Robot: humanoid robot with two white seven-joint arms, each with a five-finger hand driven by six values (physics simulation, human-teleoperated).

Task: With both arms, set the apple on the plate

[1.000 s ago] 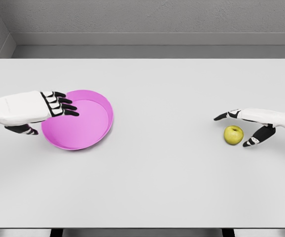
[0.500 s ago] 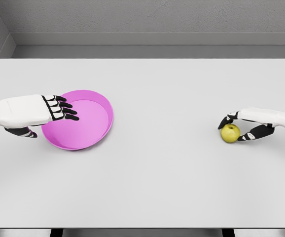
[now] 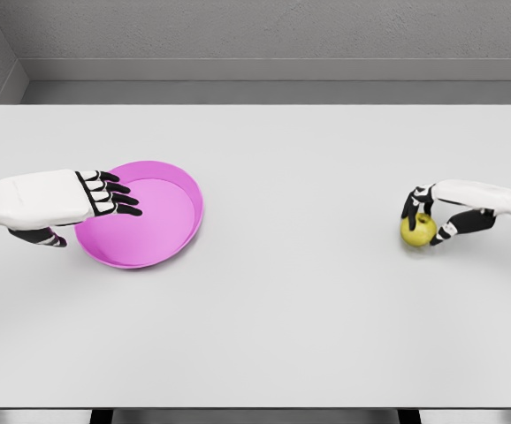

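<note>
A yellow-green apple (image 3: 417,231) sits at the right side of the white table. My right hand (image 3: 426,219) is shut on the apple, with its dark fingers curled over the top and both sides. A round pink plate (image 3: 154,231) lies at the left of the table. My left hand (image 3: 79,205) reaches over the plate's left rim; its fingers (image 3: 118,199) lie over the inside of the plate and its thumb (image 3: 43,236) is below the rim on the outside. Whether the left hand presses on the rim is unclear.
The white table (image 3: 282,291) spans the whole view, with a grey wall behind its far edge. A wide stretch of bare tabletop separates the plate from the apple.
My right hand went from spread beside the apple to closed around it, and the apple shifted slightly up and left. The left hand moved slightly toward the near edge of the table.
</note>
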